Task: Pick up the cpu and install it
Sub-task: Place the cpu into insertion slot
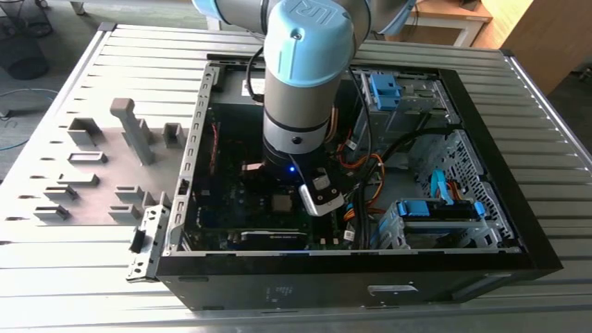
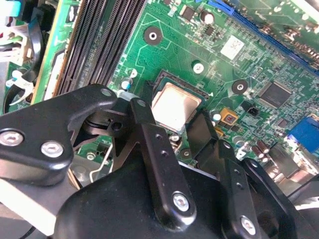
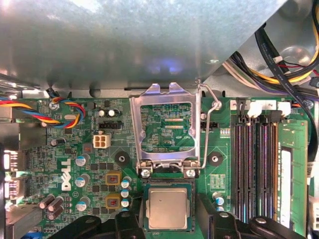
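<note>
**Inspector:** Where is the task item?

**Recorder:** The cpu, a small flat square chip with a silvery-grey metal top, lies flat inside the dark square socket on the green motherboard. In the second wrist view the cpu sits square within the socket's edges. Whether it is fully seated, I cannot tell.

**Inspector:** What is the state of the jaws?

**Recorder:** Spread. The black jaws stand one on each side of the socket, just beside it. A gap shows between each jaw and the chip. They pinch nothing.

**Inspector:** And the retention hardware?

**Recorder:** The silver metal load plate is swung open, away from the socket, hinged at the socket's edge. The board shows through its window. The thin wire lever is raised alongside it. The cpu is uncovered.

**Inspector:** Surroundings?

**Recorder:** Long black memory slots run near the socket, with a green memory module alongside them. In the exterior view the grey and pale-blue robot arm reaches straight down into the open black computer case. The case lies on its side on the slatted metal bench. A grey tray of plastic holders rests on the bench just beside the case, at the exterior view's left.
</note>
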Available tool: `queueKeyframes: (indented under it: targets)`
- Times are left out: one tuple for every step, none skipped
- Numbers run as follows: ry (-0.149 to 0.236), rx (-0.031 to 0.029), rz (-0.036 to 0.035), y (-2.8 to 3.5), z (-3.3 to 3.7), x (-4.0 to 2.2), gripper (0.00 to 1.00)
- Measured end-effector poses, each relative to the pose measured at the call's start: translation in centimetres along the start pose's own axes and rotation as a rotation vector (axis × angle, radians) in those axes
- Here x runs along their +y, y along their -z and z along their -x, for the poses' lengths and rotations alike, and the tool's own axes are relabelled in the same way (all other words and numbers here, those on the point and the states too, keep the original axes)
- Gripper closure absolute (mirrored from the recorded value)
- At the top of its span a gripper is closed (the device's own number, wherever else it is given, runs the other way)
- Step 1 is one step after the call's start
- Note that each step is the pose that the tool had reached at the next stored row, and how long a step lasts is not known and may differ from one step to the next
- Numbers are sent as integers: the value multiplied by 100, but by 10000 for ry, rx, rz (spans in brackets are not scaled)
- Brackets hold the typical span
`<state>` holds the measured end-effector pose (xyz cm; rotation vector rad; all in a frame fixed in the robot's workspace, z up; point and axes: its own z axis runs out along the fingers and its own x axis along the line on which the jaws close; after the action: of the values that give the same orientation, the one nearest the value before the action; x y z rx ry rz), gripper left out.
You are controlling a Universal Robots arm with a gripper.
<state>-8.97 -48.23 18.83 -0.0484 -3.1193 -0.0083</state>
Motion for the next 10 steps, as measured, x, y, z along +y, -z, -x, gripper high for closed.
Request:
queueKeyframes:
  targets:
    - [-1,0,0,0,2,0,46]
    - [-2,0,0,0,3,0,46]
    - [-3,0,0,0,3,0,46]
    - [-3,0,0,0,4,0,46]
    - [-2,0,0,0,5,0,46]
    - [-2,0,0,0,5,0,46]
    - [-2,0,0,0,6,0,46]
    - [-2,0,0,0,6,0,46]
    - [-2,0,0,0,6,0,46]
    - [-2,0,-2,0,7,0,46]
